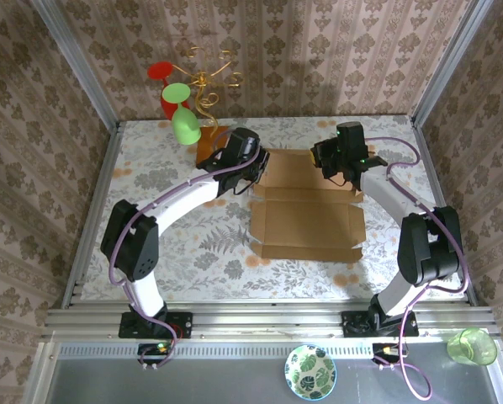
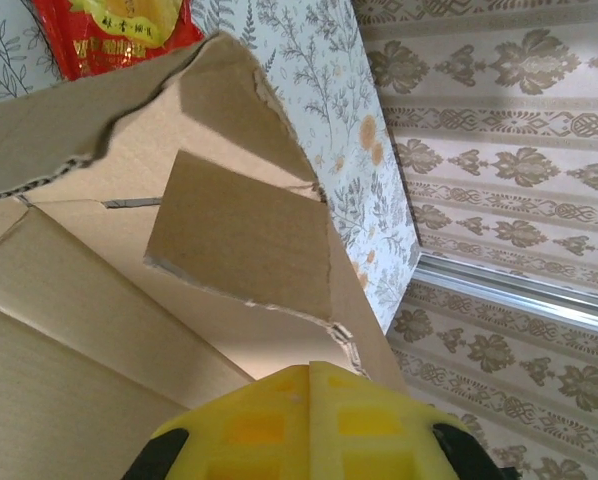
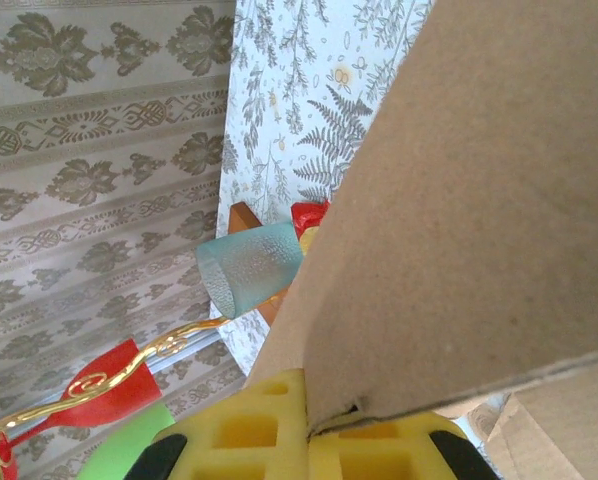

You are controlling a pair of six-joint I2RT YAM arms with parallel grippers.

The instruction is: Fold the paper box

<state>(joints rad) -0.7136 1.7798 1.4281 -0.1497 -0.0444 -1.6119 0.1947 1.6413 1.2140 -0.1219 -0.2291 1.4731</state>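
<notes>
lying mostly flat on the pale floral-print tabletop [image 1: 176, 244], right of centre, the plain brown corrugated cardboard paper box [image 1: 309, 220] has its near panels spread out and an arm at each far corner. the left gripper [image 1: 253, 171] sits at the far left corner. in the left wrist view its yellow fingers [image 2: 249, 425] stand almost together with only a thin seam between them, and the edge of a raised side panel passes behind them to the right of that seam, so no cardboard is pinched between them, with a small torn-edged flap hanging inward above. the right gripper [image 1: 333, 171] sits at the far right corner. in the right wrist view a tall cardboard panel rises straight out of the slit between its closed yellow pads [image 3: 244, 430], clamped there. beyond the box's far left corner stands a thin gold wire stand [image 1: 205, 80] on an orange-brown wooden block [image 1: 208, 145], with a bright green plastic cup [image 1: 184, 126] and a red plastic cup [image 1: 160, 71] on its arms. a red printed snack packet [image 2: 119, 35] lies on the tabletop just past the box. on the grey ledge in front of the arm bases sit a green leaf-patterned bowl [image 1: 310, 371] and a translucent green cup [image 1: 472, 346].
</notes>
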